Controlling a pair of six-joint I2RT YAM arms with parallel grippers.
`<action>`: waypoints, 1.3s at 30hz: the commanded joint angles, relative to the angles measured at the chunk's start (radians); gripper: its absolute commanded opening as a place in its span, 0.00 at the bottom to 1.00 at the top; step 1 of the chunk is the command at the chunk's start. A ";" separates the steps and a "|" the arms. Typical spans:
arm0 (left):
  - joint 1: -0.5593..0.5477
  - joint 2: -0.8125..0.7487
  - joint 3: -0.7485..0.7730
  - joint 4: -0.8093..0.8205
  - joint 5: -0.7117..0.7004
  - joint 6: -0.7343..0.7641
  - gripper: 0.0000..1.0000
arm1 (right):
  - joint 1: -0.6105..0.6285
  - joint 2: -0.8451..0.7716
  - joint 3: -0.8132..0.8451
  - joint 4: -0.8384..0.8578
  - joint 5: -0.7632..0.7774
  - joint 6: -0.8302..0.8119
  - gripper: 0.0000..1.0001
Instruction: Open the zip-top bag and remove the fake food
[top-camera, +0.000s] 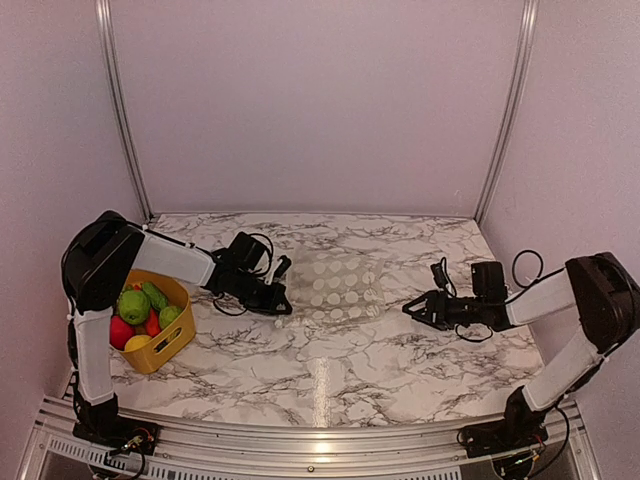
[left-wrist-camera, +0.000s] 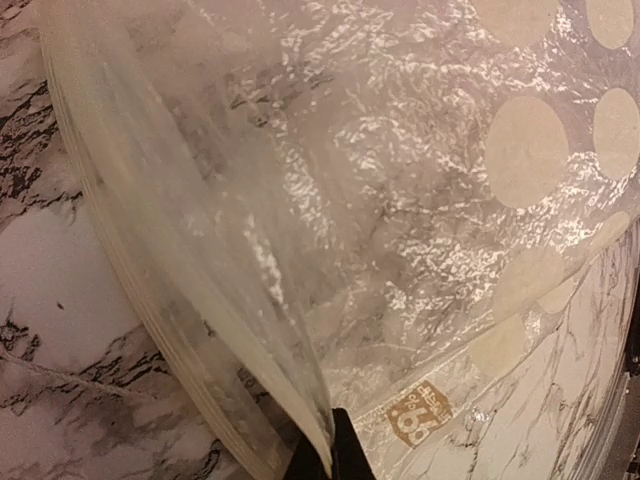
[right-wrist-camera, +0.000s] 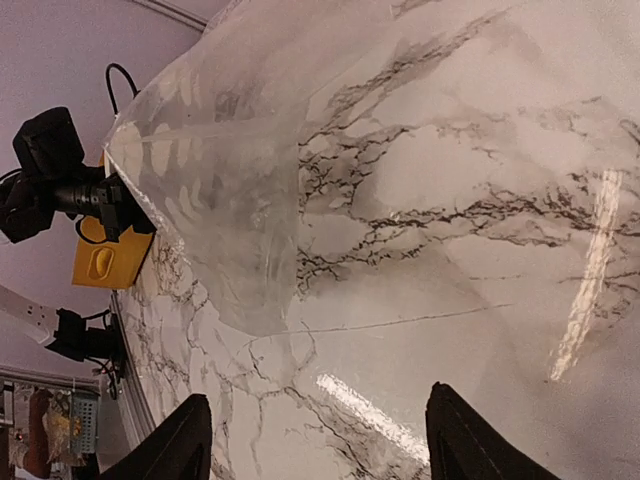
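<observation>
Top external, zip-top bag edge pinched in left tool

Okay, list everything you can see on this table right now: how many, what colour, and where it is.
clear floppy polka-dot zip-top bag: one, clear with pale round dots, middle of the table, no food seen inside
yellow plastic basket: one, yellow, left side of the table
small plastic toy fruits and vegetables: about six showing, green, red, yellow and orange, all in the basket
white marble-pattern table: one, white with grey veins, under everything
left hand: one, black, shut on the bag's left edge
right hand: one, black, open, just right of the bag and not touching it
</observation>
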 joint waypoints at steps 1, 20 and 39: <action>0.004 0.000 0.071 -0.175 -0.076 0.145 0.01 | -0.035 -0.051 0.067 -0.014 0.035 0.017 0.73; -0.013 0.026 0.153 -0.288 -0.173 0.283 0.01 | -0.025 0.437 0.475 0.371 -0.057 0.376 0.69; -0.018 0.047 0.204 -0.292 -0.168 0.311 0.02 | 0.047 0.618 0.673 0.214 0.015 0.260 0.52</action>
